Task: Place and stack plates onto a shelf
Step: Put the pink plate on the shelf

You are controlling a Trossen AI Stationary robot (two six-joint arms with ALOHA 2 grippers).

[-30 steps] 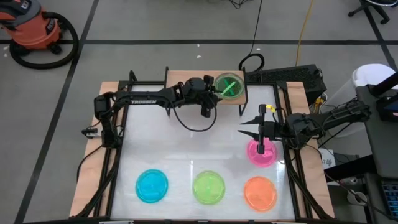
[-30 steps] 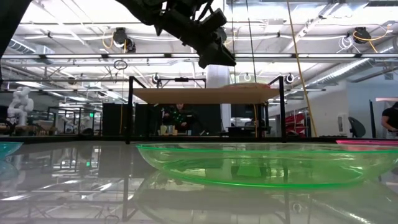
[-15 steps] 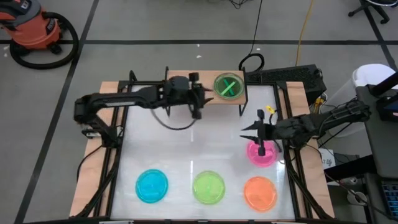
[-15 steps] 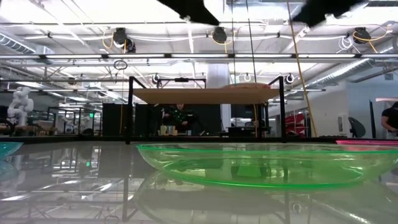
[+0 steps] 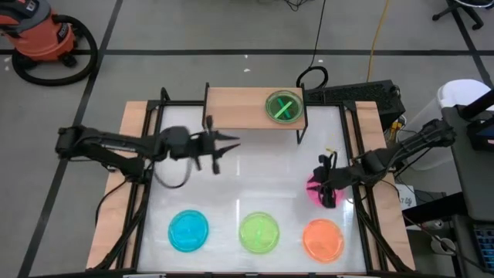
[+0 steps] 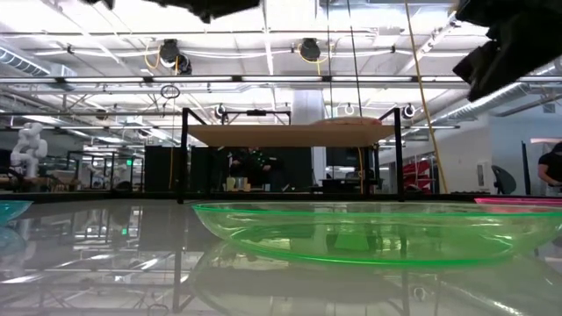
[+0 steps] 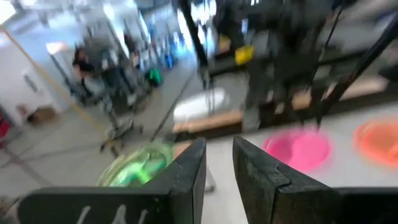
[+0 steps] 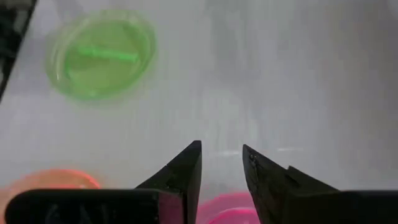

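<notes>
Front row on table: blue plate (image 5: 188, 230), green plate (image 5: 259, 232), orange plate (image 5: 322, 239). Pink plate (image 5: 315, 188) behind, right gripper (image 5: 327, 185) low over it, jaws slightly parted, empty; pinch rim squarely, lift level. Left gripper (image 5: 229, 143) mid-table, narrow gap, empty. Shelf (image 5: 239, 110) farthest, holding green stack (image 5: 283, 106); centre pink onto it.

Glossy translucent plastic plates (image 5: 259, 232); matt wooden shelf (image 5: 235, 109).

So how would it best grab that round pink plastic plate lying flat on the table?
Probably by the raised rim of the pink plate, one finger inside and one outside, coming down from above. It lies flat, so its thin edge is the only part to pinch. The right gripper is already above it.
</notes>
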